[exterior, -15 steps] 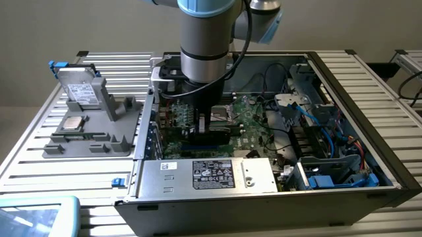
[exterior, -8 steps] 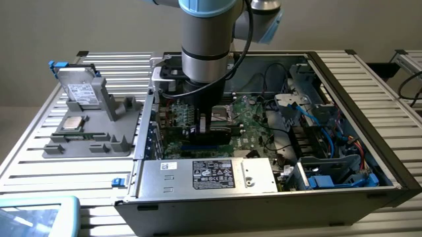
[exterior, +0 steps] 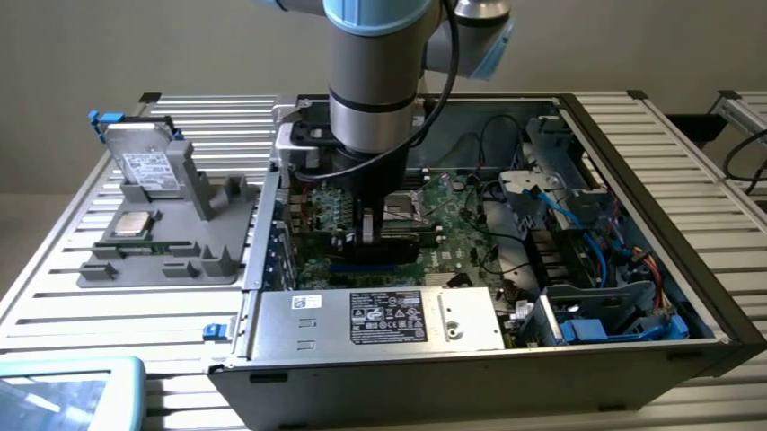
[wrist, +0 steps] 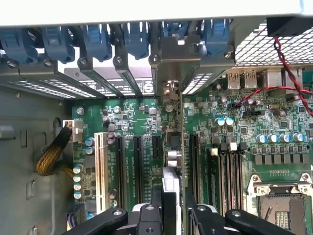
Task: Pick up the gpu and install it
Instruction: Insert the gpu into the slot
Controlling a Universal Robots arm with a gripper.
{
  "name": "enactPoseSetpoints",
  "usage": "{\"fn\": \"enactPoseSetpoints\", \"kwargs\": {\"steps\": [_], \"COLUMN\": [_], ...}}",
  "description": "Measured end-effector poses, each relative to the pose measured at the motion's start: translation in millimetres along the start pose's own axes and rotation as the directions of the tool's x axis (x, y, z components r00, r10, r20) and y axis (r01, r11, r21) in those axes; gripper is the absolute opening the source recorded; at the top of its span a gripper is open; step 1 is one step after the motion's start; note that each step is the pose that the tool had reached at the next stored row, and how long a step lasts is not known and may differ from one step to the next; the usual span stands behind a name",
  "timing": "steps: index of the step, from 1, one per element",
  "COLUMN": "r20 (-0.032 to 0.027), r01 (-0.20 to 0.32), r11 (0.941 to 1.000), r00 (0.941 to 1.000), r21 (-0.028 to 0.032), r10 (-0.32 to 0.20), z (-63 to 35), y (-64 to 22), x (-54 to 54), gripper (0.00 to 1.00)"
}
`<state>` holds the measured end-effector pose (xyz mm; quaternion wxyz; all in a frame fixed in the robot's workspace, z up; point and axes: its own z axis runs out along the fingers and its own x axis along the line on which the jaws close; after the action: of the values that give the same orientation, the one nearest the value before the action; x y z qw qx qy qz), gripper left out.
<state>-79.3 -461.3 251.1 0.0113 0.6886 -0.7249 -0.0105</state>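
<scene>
One claw (wrist: 169, 208) is down inside the computer case (exterior: 480, 391), pinching the graphics card (wrist: 172, 161) edge-on between its fingers. The card stands upright over the black slots (wrist: 138, 166).

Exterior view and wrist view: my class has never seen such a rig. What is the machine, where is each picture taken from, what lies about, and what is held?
The machine is a robot arm ending in a pincer. The exterior view looks from off the arm at an open computer case on a slatted table; the wrist view looks from the arm's wrist onto the motherboard inside. Beside the case, a grey tray carries a hard drive and a processor chip. The pincer is shut on the gpu, a thin card seen edge-on over the board's slots.
</scene>
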Motion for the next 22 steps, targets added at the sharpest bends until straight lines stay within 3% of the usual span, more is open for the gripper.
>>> {"fn": "enactPoseSetpoints", "kwargs": {"steps": [12,22], "r20": [0.0061,0.0065], "r01": [0.0,0.0], "r11": [1.0,1.0], "r00": [1.0,1.0], "r21": [-0.0004,-0.0003], "r10": [0.0,0.0], "z": [2.8,3.3], "y": [0.0,0.1], "x": [-0.1,0.3], "gripper": [0.28,0.28]}}
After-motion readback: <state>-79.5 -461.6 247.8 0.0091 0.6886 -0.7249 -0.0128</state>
